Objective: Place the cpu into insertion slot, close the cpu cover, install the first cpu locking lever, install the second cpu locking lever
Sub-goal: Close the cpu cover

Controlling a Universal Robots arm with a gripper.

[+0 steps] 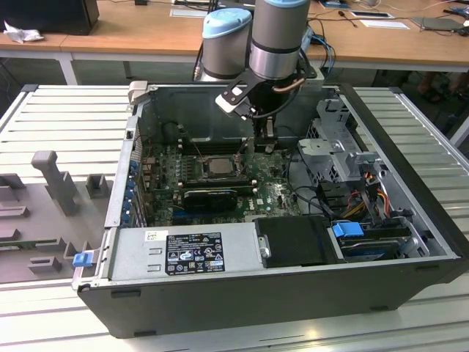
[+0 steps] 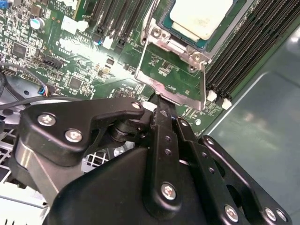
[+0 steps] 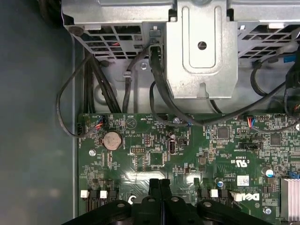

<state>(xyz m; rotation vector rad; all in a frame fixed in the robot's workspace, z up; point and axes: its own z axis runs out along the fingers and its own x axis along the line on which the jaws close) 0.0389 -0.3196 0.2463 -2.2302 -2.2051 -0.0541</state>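
Cpu cover (image 2: 171, 92): thin, stiff metal, raised over seated cpu (image 2: 201, 16). Probably best pushed at free edge; fingers (image 2: 163, 123) pressed together close by.

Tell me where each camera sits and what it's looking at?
Exterior view: off the arm, above the case, looking down inside; the arm shows.
First wrist view: on the wrist, facing board and cables; gripper shows.
Second wrist view: on the wrist, facing cpu and cover; gripper shows.
Both wrist views share board and gripper.
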